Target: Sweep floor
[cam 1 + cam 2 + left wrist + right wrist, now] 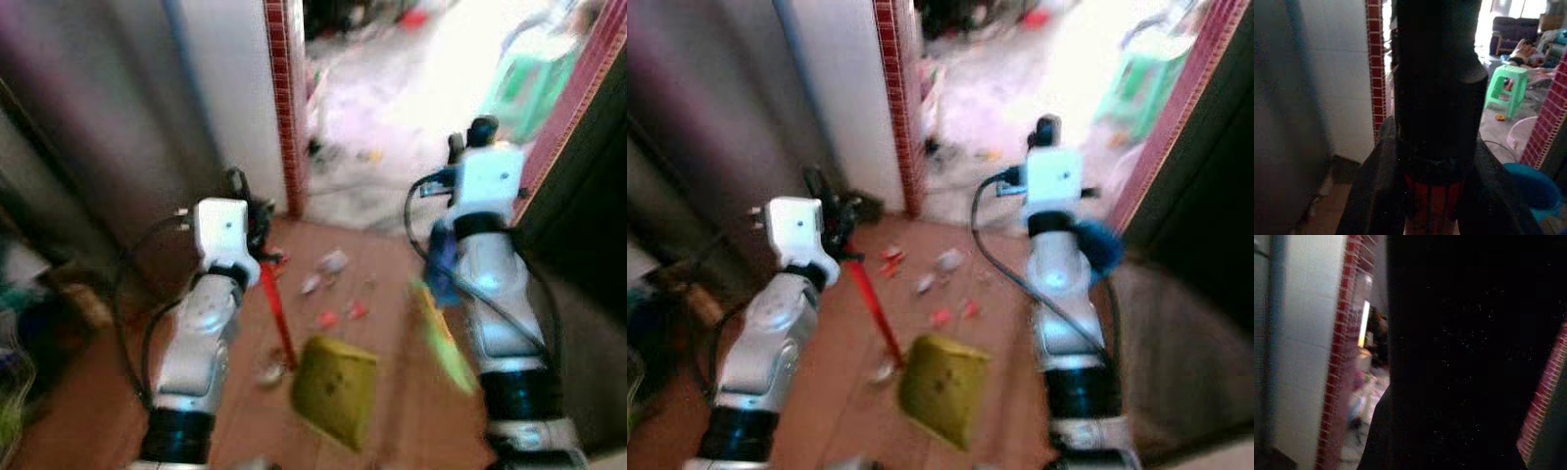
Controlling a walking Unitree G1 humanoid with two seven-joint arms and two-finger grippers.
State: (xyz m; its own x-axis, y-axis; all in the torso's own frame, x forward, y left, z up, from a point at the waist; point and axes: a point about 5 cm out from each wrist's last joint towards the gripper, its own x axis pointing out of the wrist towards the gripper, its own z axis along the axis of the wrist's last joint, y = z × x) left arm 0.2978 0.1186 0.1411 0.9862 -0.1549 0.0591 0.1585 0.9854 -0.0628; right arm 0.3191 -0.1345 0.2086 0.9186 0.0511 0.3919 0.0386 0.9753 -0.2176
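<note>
Litter: small scraps (333, 262) lie scattered on the brown floor (88, 392) ahead of me, near the doorway.
Dustpan: the yellow-green pan (336, 390) sits between my arms, just short of the scraps.
Left gripper (257, 223): pinching the red handle (276, 313), which slants down towards the pan.
Right gripper (468, 137): raised by the door frame; I cannot tell how its fingers stand.
Risk: the head views are blurred, so I judge a hasty stroke could fling scraps past the red brick edging (284, 98) into the next room.
</note>
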